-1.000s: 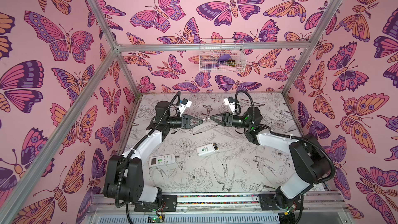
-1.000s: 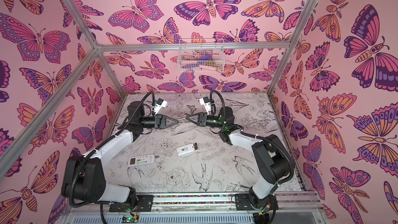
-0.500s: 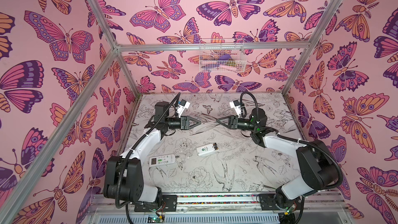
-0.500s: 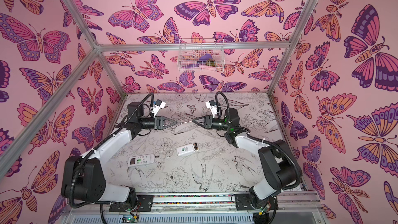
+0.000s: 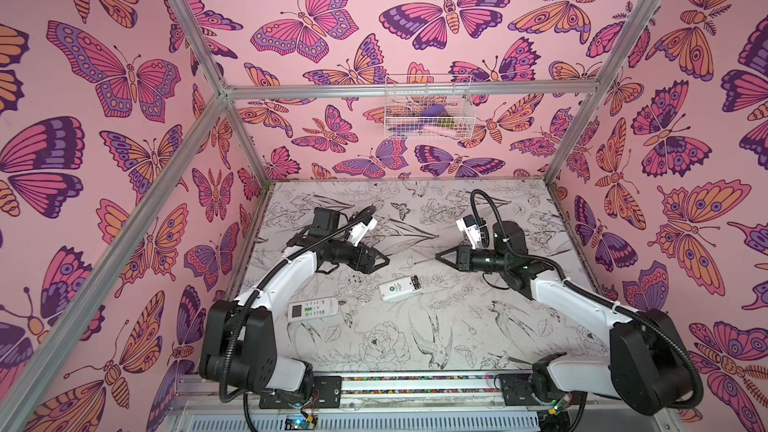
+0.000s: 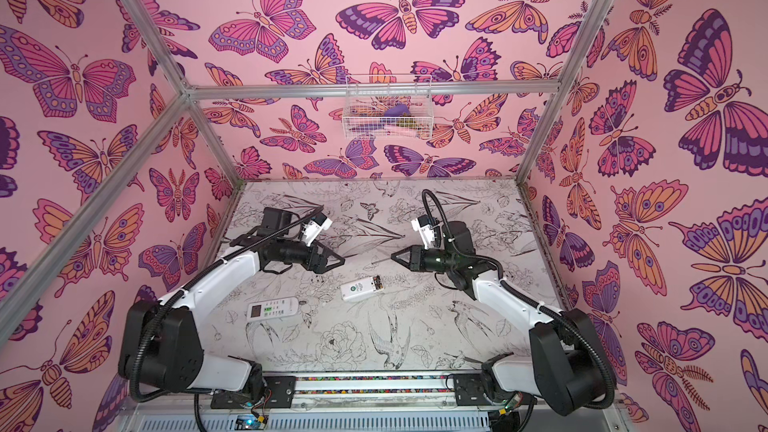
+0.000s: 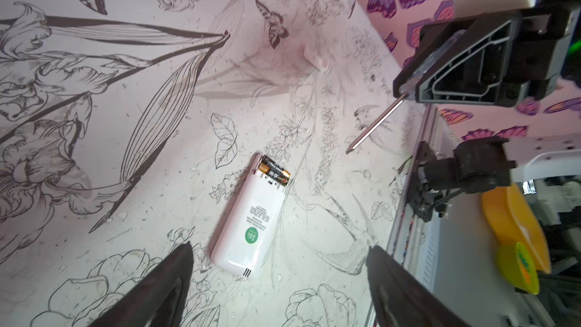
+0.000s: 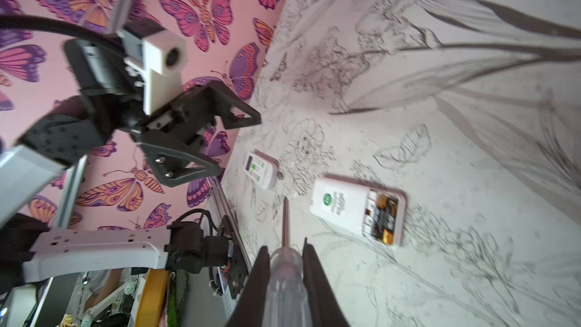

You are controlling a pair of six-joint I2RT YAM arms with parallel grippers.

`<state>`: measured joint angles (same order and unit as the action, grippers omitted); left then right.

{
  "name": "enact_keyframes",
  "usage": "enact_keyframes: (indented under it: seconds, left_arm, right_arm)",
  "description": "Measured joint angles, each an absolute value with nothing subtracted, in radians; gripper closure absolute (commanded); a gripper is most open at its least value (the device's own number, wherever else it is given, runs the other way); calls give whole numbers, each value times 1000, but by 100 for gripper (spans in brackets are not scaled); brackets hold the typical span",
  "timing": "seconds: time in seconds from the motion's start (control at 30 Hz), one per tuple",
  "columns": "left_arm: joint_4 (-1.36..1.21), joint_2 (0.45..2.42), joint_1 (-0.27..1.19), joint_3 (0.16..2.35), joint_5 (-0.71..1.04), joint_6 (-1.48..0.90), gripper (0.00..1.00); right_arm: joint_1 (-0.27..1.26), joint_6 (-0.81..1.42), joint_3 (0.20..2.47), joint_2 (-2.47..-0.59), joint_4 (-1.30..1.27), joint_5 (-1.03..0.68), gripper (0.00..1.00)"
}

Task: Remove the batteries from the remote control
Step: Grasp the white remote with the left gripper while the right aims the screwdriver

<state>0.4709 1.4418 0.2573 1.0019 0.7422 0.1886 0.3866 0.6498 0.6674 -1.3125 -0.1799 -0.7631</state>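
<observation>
The batteries (image 7: 274,172) sit side by side in the uncovered compartment at one end of a white remote (image 7: 248,224), which lies face down near the middle of the table (image 5: 457,326); only two can be made out. Above the table beyond it, the right gripper (image 8: 285,247) is clamped on the clear handle of a screwdriver (image 8: 284,281), its metal shaft pointing toward the left gripper (image 7: 278,245), whose jaws stand wide apart and empty. A second remote (image 5: 313,310) lies buttons up beside the left arm.

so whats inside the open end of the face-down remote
Black batteries with gold ends sit in the open bay of the remote. The rest of its inside is covered by the white shell.
</observation>
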Motion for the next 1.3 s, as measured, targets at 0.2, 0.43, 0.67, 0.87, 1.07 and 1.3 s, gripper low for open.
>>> enact_keyframes:
  seconds: [0.2,0.43,0.67,0.87,1.07,1.3]
  left_arm:
    - [499,1453,334,1000,586,319,7]
    - [498,1504,371,981,524,383,3]
    - [503,1593,434,987,484,413,4]
    - [511,1651,487,1012,447,430,5]
    - [525,1703,556,1043,399,444,6]
    - [529,1768,574,1061,346,445,9]
  right_arm:
    - [399,661,559,-1309,-126,-690,100]
    - [438,659,550,-1308,-125,-650,100]
    - [439,675,534,-1350,-143,-625,100]
    - [439,681,534,-1393,-167,-620,100]
    - [449,681,536,-1426,-189,-622,100]
    - [449,680,544,-1443,-198,-626,100]
